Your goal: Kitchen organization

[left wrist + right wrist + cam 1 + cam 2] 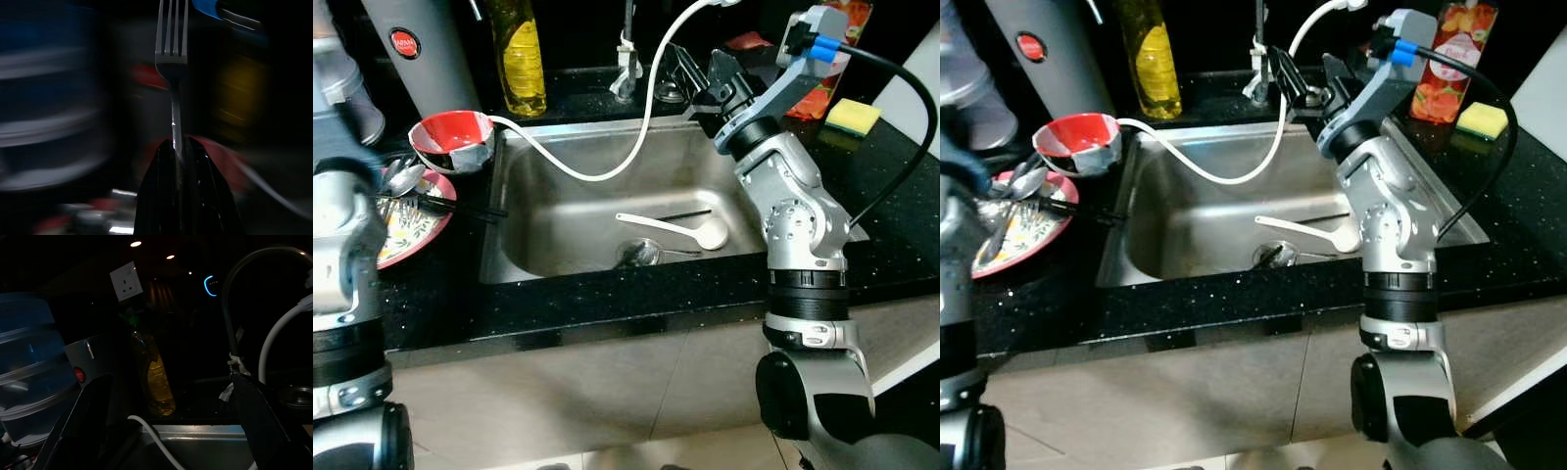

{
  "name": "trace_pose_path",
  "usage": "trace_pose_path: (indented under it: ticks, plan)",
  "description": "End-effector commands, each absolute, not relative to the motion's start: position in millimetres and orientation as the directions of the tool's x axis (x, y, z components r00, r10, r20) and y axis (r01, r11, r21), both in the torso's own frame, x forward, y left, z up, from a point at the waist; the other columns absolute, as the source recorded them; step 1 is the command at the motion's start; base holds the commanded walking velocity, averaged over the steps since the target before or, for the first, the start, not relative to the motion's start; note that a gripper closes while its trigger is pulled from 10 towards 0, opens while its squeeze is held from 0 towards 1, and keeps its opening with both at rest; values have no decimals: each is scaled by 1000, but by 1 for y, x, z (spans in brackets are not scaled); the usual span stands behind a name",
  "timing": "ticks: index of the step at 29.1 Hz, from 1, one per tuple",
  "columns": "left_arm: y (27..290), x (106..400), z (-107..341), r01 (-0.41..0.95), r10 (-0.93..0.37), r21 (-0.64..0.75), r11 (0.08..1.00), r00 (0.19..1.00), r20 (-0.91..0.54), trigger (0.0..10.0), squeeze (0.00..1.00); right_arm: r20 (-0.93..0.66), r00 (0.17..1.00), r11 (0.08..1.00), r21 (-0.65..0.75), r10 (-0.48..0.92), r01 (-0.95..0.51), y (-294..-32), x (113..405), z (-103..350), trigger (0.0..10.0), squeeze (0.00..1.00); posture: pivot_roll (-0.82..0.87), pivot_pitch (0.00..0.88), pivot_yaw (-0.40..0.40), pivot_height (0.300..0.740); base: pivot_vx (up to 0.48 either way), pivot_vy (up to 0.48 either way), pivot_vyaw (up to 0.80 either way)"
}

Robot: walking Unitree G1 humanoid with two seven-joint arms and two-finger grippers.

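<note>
Pinched between the pressed-together black fingers point(166, 196) of the left tool point(178, 152) is a silver metal fork point(172, 54), held by its handle with the tines pointing away from the tool. Beyond the fork, a blurred red shape is made out, and a yellowish shape to one side.

Over the far right corner of the stainless steel sink point(524, 211), the right tool point(695, 73) is held with its fingers spread and nothing between them. Below and in front of this tool, a white ladle-shaped spoon point(680, 228) and a metal spoon point(644, 254) lie on the sink floor. A white hose point(607, 162) curves across the basin just beside the tool. Well apart from it, across the sink, a red bowl point(452, 137) and a patterned plate with a pink rim point(406, 235) carrying cutlery are seen on the black speckled table point(558, 304), and a bottle of yellow liquid point(522, 59) stands behind the sink.
</note>
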State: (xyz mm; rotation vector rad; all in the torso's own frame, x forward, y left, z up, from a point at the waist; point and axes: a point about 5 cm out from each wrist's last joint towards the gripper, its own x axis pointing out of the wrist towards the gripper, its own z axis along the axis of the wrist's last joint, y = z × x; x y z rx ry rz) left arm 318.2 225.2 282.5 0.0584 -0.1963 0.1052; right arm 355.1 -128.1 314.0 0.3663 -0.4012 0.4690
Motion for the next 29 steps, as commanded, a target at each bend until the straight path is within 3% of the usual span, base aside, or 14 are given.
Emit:
trace_pose_path:
  ticks: [1,3,7,8,13,14,15,19,24,26,28,29]
  plan:
    - [196,321,257,93,-96,85,992,995,35,10000,0,456,815,832,243,356,-499,-129,353,315,10000,0,138,15,52,740,0,0,0]
    - [175,321,230,198,-194,47,979,978,-80,10000,0,435,836,846,253,334,-469,-133,354,306,10000,0,134,0,59,740,0,0,0]
    - [165,319,211,231,-227,12,973,963,-144,10000,0,431,843,852,255,323,-457,-136,352,305,10000,0,121,0,62,740,0,0,0]
    - [160,318,200,258,-255,-4,966,952,-169,10000,1000,434,846,859,253,310,-445,-140,351,307,10000,0,111,2,66,740,0,0,0]
    - [161,317,198,254,-244,58,966,961,-133,10000,1000,430,855,866,261,291,-426,-144,352,305,10000,0,114,0,67,740,0,0,0]
    - [168,319,222,189,-190,96,977,982,4,10000,1000,437,850,864,259,294,-432,-144,352,308,10000,0,122,0,63,740,0,0,0]
    - [173,319,233,138,-146,117,983,987,62,10000,0,441,847,862,258,297,-437,-143,353,310,10000,0,129,0,59,740,0,0,0]
    - [186,316,246,-23,-11,184,983,983,185,10000,0,440,839,849,259,319,-460,-133,353,309,10000,0,139,0,42,740,0,0,0]
    - [199,302,239,-130,101,153,980,978,184,10000,0,415,839,836,264,351,-481,-124,352,299,10000,0,157,0,26,740,0,0,0]
    - [209,298,237,-188,161,155,970,972,172,10000,0,419,833,829,265,361,-493,-122,352,302,10000,0,159,0,21,740,0,0,0]
    - [246,294,228,-358,343,200,912,933,106,10000,0,438,821,824,258,366,-505,-121,356,310,10000,0,181,0,7,740,0,0,0]
    - [246,294,228,-358,343,200,912,933,106,10000,0,438,821,824,258,366,-505,-121,356,310,10000,0,181,0,7,740,0,0,0]
